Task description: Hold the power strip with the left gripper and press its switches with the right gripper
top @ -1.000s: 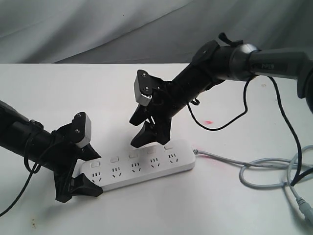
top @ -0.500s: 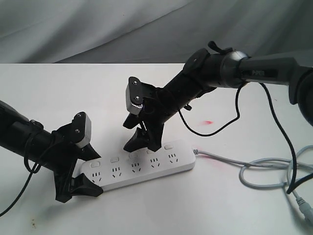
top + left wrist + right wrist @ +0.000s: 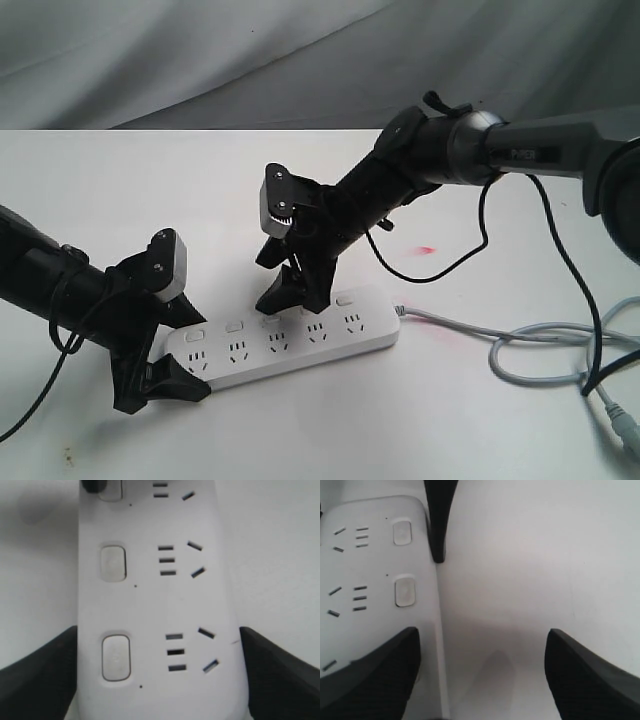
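The white power strip (image 3: 300, 350) lies flat on the table, with its grey cord (image 3: 470, 328) leading off to the right. My left gripper (image 3: 188, 352) is shut on the strip's left end, and both fingers press its long sides in the left wrist view (image 3: 157, 645). Two switches (image 3: 115, 657) show there, and a dark fingertip (image 3: 94, 485) sits at the third one. My right gripper (image 3: 290, 297) is open above the middle switches (image 3: 272, 318). In the right wrist view (image 3: 481, 635), one finger (image 3: 375, 675) covers the strip and the other hangs over bare table.
The cord loops into a grey coil (image 3: 560, 355) at the table's right edge, beside a white plug (image 3: 620, 430). A small red mark (image 3: 427, 249) lies on the table behind the strip. Grey cloth (image 3: 200, 60) hangs at the back.
My right gripper has moved slightly left along the strip and sits slightly lower. The left gripper and the strip have not moved.
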`<action>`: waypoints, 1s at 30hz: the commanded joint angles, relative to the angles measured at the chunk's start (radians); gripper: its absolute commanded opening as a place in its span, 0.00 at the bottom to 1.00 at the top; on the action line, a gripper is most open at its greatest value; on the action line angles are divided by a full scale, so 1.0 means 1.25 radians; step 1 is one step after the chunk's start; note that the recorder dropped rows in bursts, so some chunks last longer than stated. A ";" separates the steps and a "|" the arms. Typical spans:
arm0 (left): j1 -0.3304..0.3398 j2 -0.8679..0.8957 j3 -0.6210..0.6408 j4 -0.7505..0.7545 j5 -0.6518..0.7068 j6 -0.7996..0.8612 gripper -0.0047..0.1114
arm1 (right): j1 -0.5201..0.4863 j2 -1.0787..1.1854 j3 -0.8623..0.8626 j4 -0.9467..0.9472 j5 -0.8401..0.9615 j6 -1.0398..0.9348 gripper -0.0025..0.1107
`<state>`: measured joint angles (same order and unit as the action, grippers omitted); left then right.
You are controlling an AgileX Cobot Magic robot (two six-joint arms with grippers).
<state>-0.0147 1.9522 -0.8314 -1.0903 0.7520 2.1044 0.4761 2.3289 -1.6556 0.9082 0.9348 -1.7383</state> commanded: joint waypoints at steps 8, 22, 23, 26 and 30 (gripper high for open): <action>-0.006 0.001 -0.005 -0.005 0.002 -0.008 0.04 | 0.002 0.013 0.006 -0.060 -0.003 0.021 0.59; -0.006 0.001 -0.005 -0.005 0.002 -0.008 0.04 | 0.017 0.013 0.064 -0.117 -0.084 0.029 0.59; -0.006 0.001 -0.005 -0.005 0.002 -0.008 0.04 | 0.020 0.013 0.070 -0.121 -0.097 0.029 0.59; -0.006 0.001 -0.005 -0.005 0.002 -0.008 0.04 | 0.022 0.013 0.072 -0.106 -0.094 0.029 0.59; -0.006 0.001 -0.005 -0.005 0.002 -0.008 0.04 | 0.016 -0.021 0.072 -0.070 -0.072 0.026 0.59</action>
<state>-0.0147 1.9522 -0.8314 -1.0903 0.7520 2.1044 0.4990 2.3024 -1.5891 0.8987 0.8539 -1.6785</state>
